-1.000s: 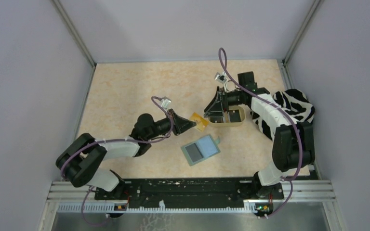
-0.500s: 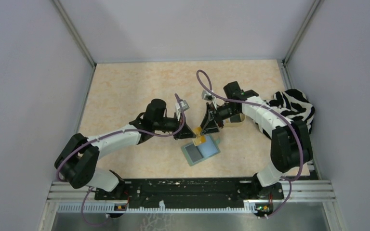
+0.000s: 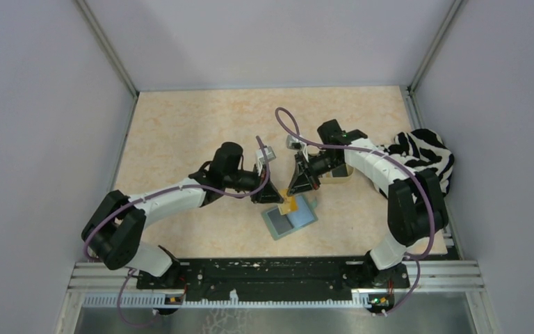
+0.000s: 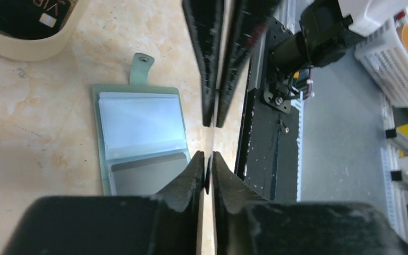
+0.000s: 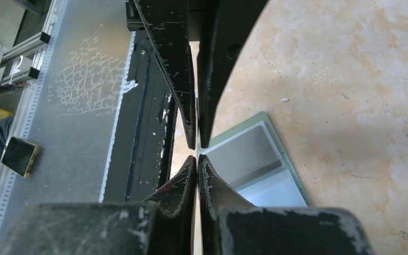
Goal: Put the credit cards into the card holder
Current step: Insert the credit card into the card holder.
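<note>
Hands of two black robot arms meet tip to tip just above the open card holder (image 3: 299, 219), which lies flat on a pale marbled counter (image 3: 181, 132). The left hand (image 3: 272, 197) reaches in from the holder's left and the right hand (image 3: 292, 189) from its far right side. Each has its fingers pressed together on a yellow card (image 3: 290, 204), which hangs between them over the holder's far edge. In both wrist views the card appears only as a thin edge-on sliver. The holder shows a light blue-green pocket on one half and a darker grey pocket on the other, with a snap tab at one end. Beyond the holder sits a tan tray (image 4: 32, 49) holding a black card (image 4: 21, 13). A zebra-striped cloth (image 3: 427, 156) lies well to the holder's right.
</note>
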